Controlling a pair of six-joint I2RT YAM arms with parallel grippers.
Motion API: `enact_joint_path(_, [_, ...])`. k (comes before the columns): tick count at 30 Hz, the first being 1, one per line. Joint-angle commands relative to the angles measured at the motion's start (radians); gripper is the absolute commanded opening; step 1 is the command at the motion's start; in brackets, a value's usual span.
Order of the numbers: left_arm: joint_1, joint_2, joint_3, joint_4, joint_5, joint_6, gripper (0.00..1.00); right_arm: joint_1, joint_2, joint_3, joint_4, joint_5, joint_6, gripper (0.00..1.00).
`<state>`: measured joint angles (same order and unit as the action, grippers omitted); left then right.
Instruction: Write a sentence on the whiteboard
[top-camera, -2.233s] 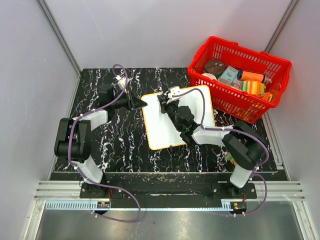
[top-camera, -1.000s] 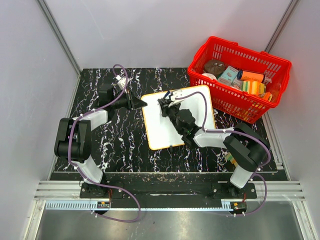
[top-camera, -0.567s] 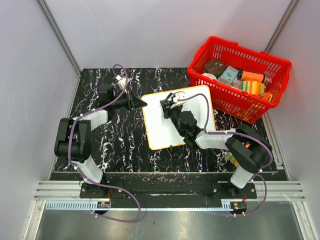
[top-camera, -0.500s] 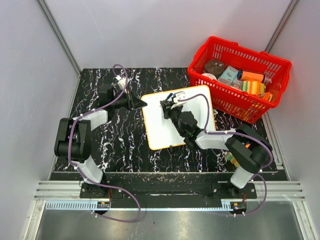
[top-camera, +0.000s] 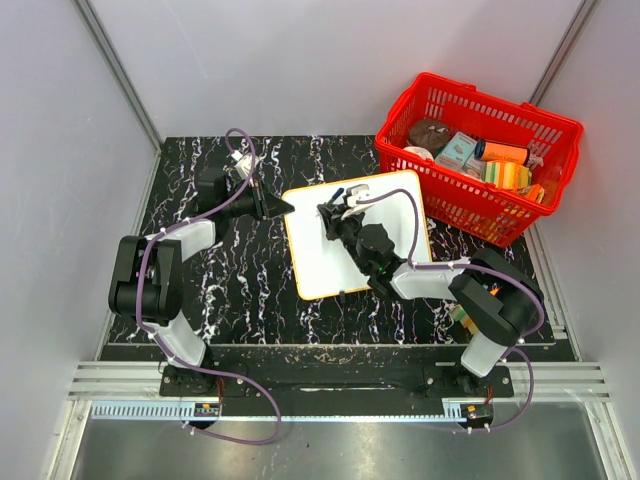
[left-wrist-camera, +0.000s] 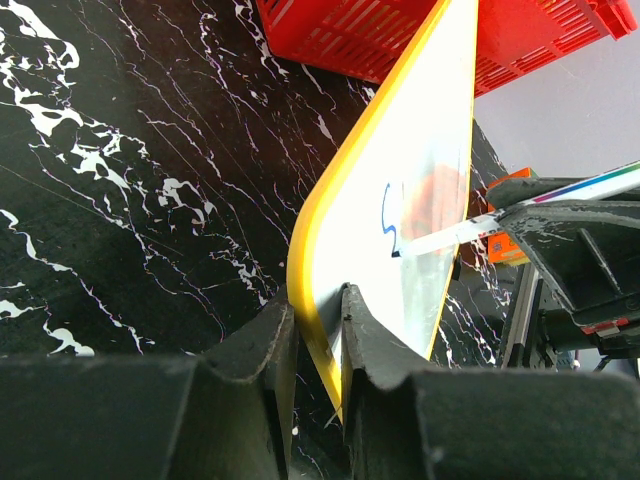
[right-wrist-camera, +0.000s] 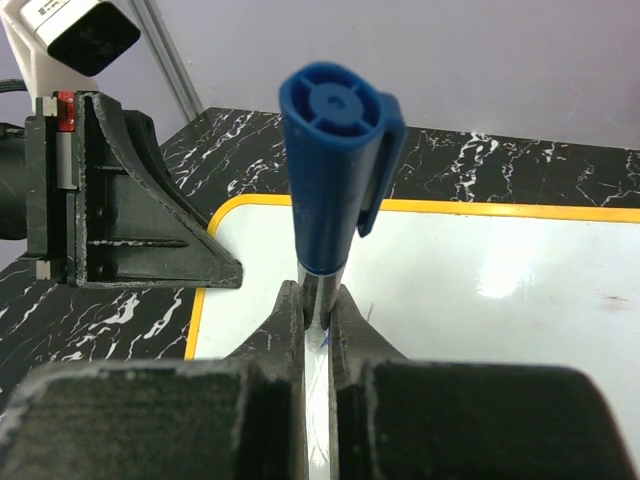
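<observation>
The whiteboard (top-camera: 322, 262) is held up over the bench (top-camera: 240, 285), its far right corner just beside the basket (top-camera: 468, 207). The left gripper (left-wrist-camera: 315, 310) is clenched on the board's left edge. The right gripper (right-wrist-camera: 315, 300) grasps a blue-capped marker (right-wrist-camera: 335, 170), tip on the board by the first blue stroke of the sentence (left-wrist-camera: 388, 212).

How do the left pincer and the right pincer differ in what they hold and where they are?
The left pincer is shut on the yellow edge of the whiteboard; the right pincer is shut on a blue-capped marker. The left pincer sits at the board's left edge; the right pincer is above the white surface, its marker tip at a short blue stroke. Both are black and closed.
</observation>
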<state>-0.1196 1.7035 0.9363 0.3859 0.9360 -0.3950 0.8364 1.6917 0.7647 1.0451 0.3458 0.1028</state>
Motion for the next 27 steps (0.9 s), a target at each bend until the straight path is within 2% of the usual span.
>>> enact_joint_path(1, [-0.045, 0.035, -0.008, -0.073, -0.080, 0.165, 0.00, 0.009, 0.029, 0.034, -0.037, -0.027, 0.008, 0.00])
enact_joint_path(10, [-0.046, 0.035, -0.008, -0.081, -0.085, 0.170, 0.00, 0.010, 0.033, 0.053, -0.036, -0.033, 0.008, 0.00])
enact_joint_path(17, [-0.049, 0.035, -0.005, -0.090, -0.089, 0.177, 0.00, 0.010, -0.062, 0.012, -0.020, -0.001, -0.003, 0.00])
enact_joint_path(27, [-0.054, 0.036, -0.002, -0.096, -0.095, 0.183, 0.00, -0.031, -0.092, 0.051, -0.077, 0.015, -0.002, 0.00])
